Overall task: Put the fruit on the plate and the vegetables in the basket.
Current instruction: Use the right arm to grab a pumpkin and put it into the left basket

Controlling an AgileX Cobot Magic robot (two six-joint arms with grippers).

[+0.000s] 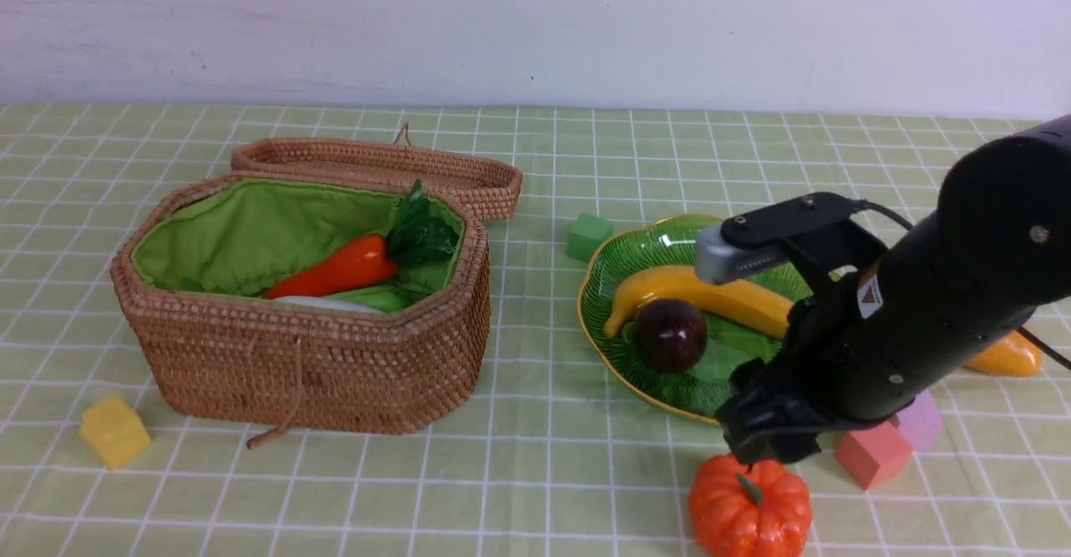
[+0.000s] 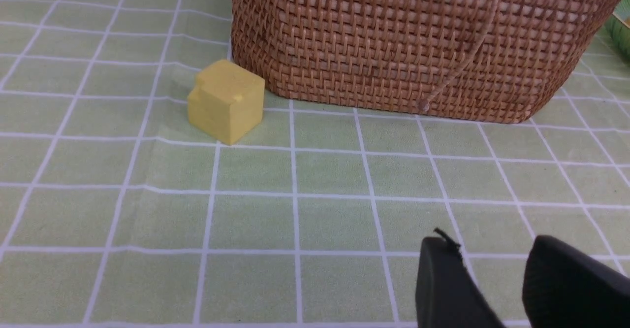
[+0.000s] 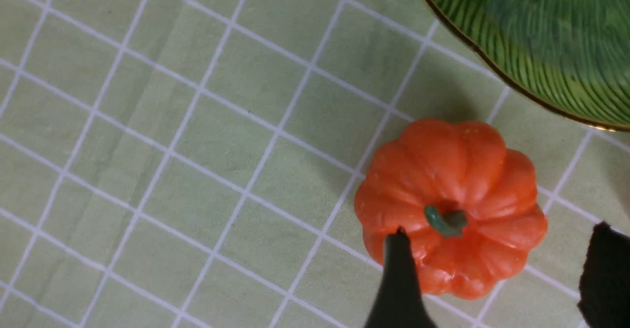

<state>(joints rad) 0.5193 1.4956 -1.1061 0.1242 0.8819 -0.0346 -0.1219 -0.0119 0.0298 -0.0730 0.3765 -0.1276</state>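
I see right gripper spread apart above pumpkin, near of plate | left gripper parted, empty | carrot in basket | banana on plate

Banana and mangosteen on plate; pumpkin outside basket

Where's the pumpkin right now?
In the front view the pumpkin sits on the tablecloth at the near right, just below the plate, directly under the right end effector.
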